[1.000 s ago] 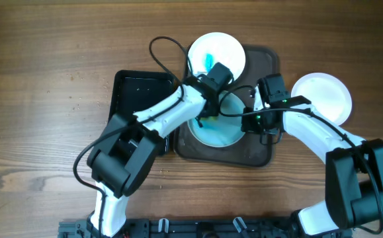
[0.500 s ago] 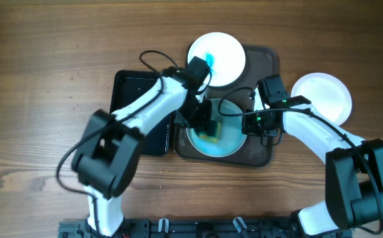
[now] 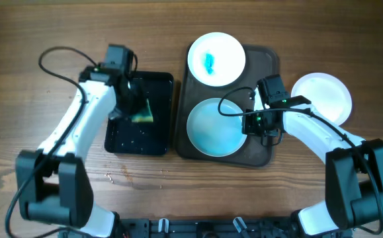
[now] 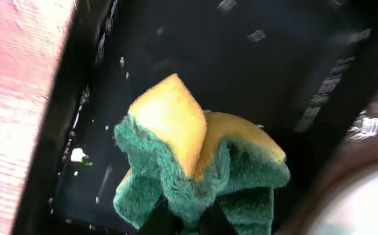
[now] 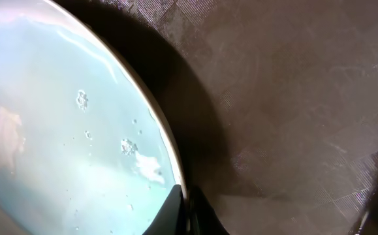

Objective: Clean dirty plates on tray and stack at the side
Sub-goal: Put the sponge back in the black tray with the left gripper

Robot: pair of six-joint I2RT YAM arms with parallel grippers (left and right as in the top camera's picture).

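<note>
The dark brown tray (image 3: 260, 155) holds two plates. The near plate (image 3: 214, 127) is pale blue and wet with droplets; my right gripper (image 3: 249, 123) is shut on its right rim (image 5: 175, 171). The far plate (image 3: 216, 58) has a blue smear at its centre. A third plate (image 3: 322, 96), plain white, lies on the table right of the tray. My left gripper (image 3: 138, 112) is shut on a yellow and green sponge (image 4: 195, 156) and holds it over the black tray (image 3: 122, 142).
The black tray (image 4: 254, 78) is glossy and wet with droplets, and sits just left of the brown tray. Bare wooden table lies around both trays. Cables loop from both arms.
My left gripper has carried the sponge from the near plate leftward to over the black tray. The right gripper has stayed on the plate's rim.
</note>
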